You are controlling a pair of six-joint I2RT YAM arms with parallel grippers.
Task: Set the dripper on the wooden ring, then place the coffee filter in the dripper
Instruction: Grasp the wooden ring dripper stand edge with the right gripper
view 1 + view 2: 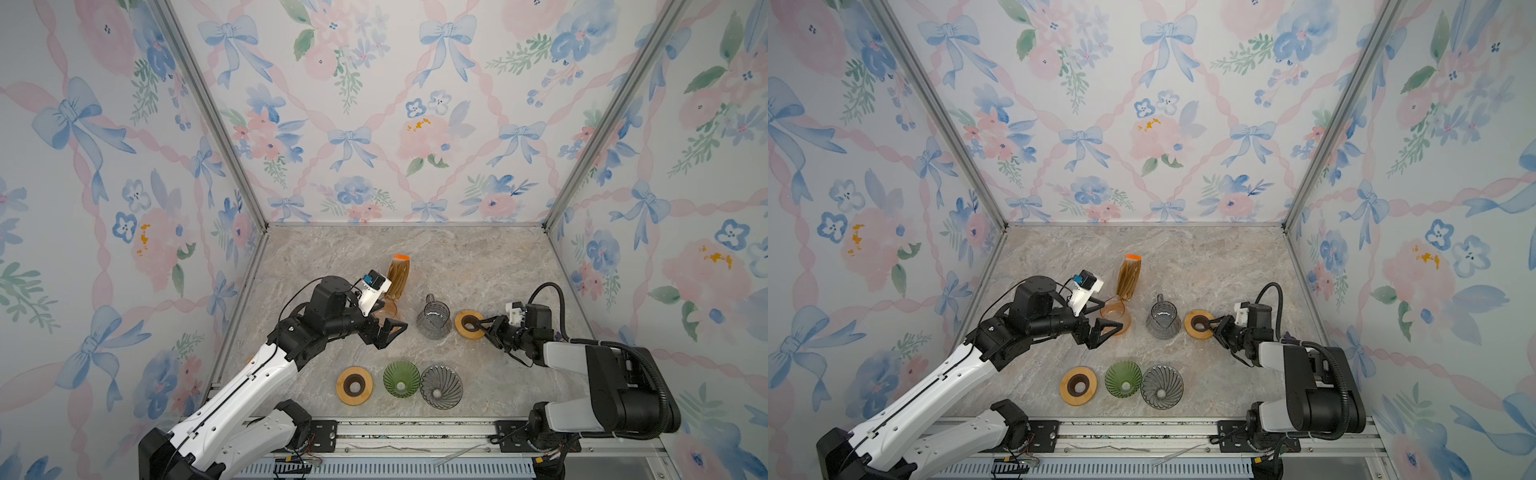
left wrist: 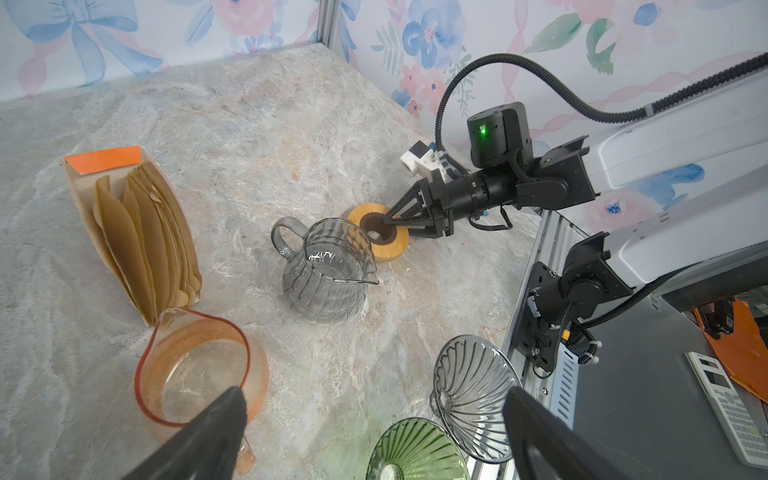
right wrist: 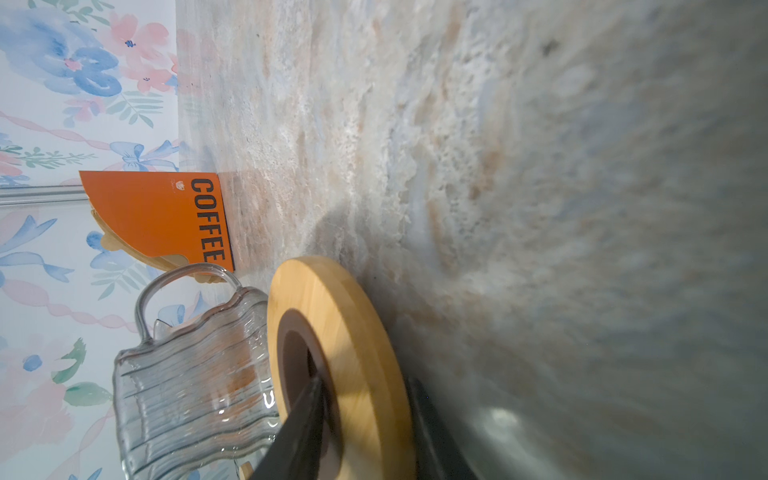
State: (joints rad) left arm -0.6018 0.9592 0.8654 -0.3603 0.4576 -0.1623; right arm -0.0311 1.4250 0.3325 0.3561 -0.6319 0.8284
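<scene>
Wooden ring [image 1: 460, 328], just beside grey pitcher [image 1: 433, 320]: its wall is being pinched by the right gripper [image 1: 482, 327], one finger set in the hole, the other against the outer edge. A flat disc is probably being taken this way because its face offers nothing to hold.

Left gripper [image 1: 395, 336]: being held above the table [image 1: 478, 266] with fingers spread wide, nothing between them. It is being kept by the orange pitcher [image 2: 199, 365], likely so the filters are within reach.

Filters: none is being handled. All are being kept upright in the open pack [image 2: 137, 232], touching or just behind the orange pitcher.

Green dripper [image 1: 401, 379] and grey dripper [image 1: 441, 386]: both are being left empty at the front, beside a second ring [image 1: 343, 386].

Judgement: a seat for a dripper is probably being prepared first; the filter step is not yet begun.
</scene>
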